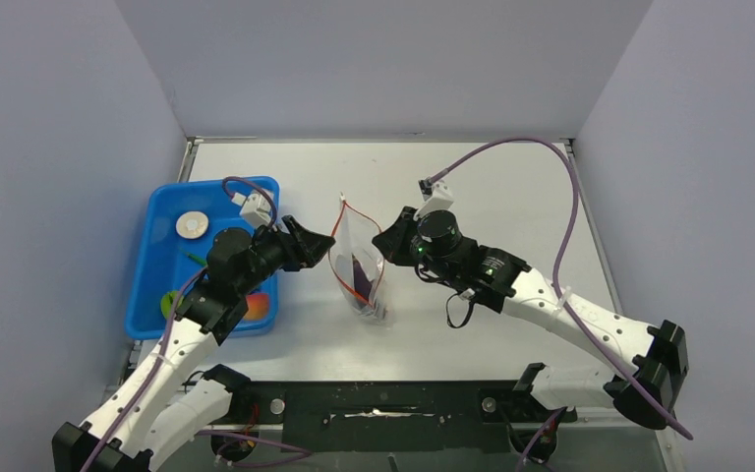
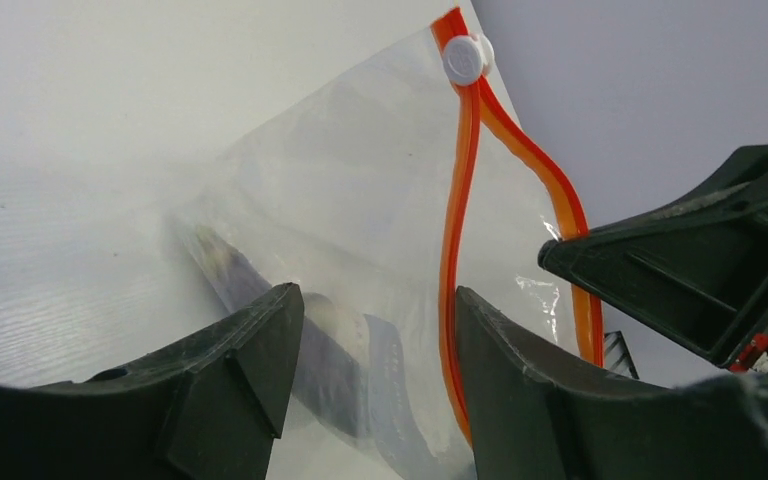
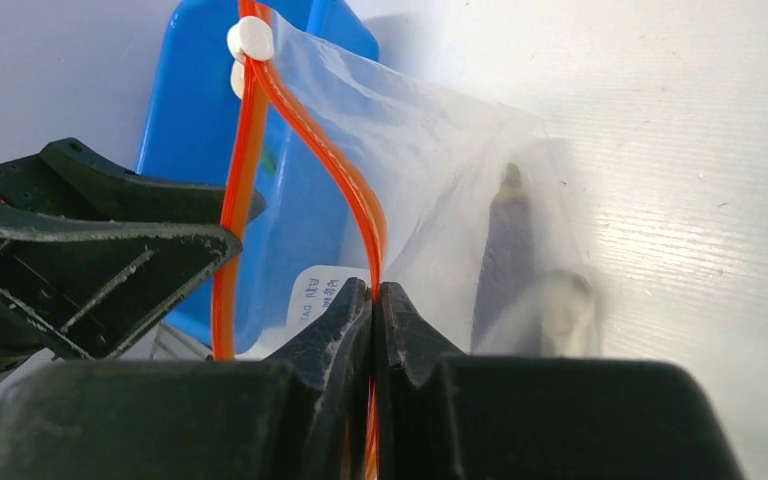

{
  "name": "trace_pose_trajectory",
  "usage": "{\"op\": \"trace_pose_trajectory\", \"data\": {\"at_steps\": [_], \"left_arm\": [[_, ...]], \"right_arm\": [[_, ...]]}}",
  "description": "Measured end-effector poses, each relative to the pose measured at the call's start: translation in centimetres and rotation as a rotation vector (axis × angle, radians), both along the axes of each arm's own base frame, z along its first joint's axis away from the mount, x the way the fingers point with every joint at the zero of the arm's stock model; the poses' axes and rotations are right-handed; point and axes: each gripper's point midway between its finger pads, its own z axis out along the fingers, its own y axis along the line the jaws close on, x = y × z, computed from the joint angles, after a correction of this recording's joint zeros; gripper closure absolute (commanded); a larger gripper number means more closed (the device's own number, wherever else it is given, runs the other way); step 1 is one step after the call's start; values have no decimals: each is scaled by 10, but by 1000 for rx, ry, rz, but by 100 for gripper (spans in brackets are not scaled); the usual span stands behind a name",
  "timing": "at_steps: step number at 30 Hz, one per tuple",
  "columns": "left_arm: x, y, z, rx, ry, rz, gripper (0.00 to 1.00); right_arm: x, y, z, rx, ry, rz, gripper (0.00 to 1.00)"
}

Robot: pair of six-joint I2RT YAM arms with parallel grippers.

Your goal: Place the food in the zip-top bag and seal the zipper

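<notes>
At mid-table the bag stands upright, an eggplant inside — the right gripper pinches its red zipper, fingers pressed together — the left gripper hangs just left, fingers spread, beside the blue tray

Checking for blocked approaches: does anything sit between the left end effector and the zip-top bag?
Nothing visible. The open left end effector faces the zip-top bag directly, its clear wall and zipper right ahead. The right end effector pinches the zipper's far side, off that path.
</notes>
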Motion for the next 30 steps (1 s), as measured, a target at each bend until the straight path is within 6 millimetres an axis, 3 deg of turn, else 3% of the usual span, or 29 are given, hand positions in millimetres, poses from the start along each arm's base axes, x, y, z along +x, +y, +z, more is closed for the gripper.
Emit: {"op": "trace_pose_trajectory", "data": {"at_steps": [5, 10, 21, 30], "left_arm": [[9, 14, 18, 54, -30, 76, 40], [19, 42, 23, 137, -17, 230, 40], [22, 136, -12, 405, 124, 610, 40], [35, 197, -48, 436, 298, 740, 40]], "right_arm": [[-3, -6, 12, 9, -36, 5, 100], [-5, -9, 6, -11, -37, 10, 100], [-8, -23, 13, -25, -72, -1, 100], [-8, -33, 17, -30, -88, -23, 100]]}}
